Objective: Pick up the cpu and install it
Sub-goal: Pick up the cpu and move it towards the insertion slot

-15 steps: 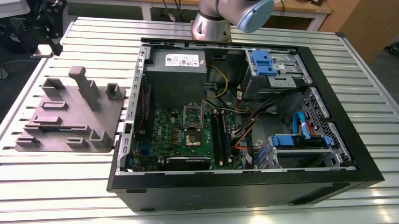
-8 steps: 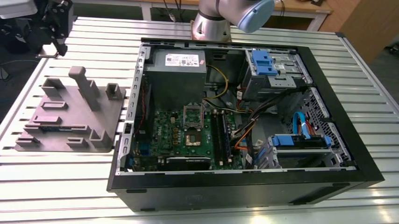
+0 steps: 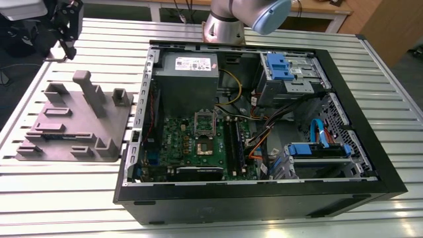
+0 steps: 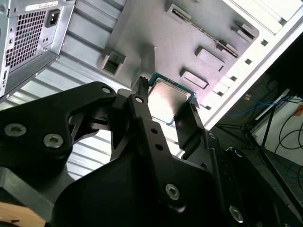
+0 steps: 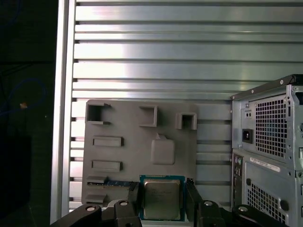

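**Cpu clamped above the tray**

In the first wrist view the gripper [image 5: 162, 189] pinches the cpu [image 5: 162, 202] by two opposite edges, clear above the grey tray [image 5: 128, 142]. The tray lies on a slatted metal table [image 5: 151, 47], beside the case [image 5: 270, 137]. Beyond the table's edge the room is dim.

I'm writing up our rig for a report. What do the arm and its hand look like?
The arm is a silver-grey metal tube with a rounded, pale blue joint cap. The hand is matte black, built of flat linkage bars with rounded ends, pinned by silver bolts, and ends in two slim fingers.
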`<state>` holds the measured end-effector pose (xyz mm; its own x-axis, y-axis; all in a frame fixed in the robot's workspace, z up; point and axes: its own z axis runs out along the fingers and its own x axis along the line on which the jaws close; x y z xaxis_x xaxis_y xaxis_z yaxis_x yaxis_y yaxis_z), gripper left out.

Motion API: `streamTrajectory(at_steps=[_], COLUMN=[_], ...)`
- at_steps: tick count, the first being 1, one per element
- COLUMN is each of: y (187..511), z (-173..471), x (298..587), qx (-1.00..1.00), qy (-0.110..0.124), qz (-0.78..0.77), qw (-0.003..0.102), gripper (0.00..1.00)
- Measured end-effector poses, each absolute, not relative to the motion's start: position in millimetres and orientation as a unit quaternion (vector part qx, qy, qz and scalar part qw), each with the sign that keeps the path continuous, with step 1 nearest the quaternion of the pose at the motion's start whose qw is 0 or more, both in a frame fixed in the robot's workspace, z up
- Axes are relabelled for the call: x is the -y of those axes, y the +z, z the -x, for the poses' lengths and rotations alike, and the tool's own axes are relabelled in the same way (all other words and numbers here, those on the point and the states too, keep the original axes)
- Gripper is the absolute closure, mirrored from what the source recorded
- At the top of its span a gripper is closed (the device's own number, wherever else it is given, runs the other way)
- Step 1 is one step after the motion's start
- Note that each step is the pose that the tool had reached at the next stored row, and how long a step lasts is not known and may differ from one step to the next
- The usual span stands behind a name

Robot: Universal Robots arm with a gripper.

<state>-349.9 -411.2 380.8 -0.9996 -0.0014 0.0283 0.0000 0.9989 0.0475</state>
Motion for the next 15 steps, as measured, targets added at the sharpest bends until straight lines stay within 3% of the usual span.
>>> streamTrajectory(at_steps=[15], y=[380.8], z=[342.2], x=[411.2], qx=[1.000], qy=[-0.024], qz=[0.000], qw=[0.014], gripper=[0.53])
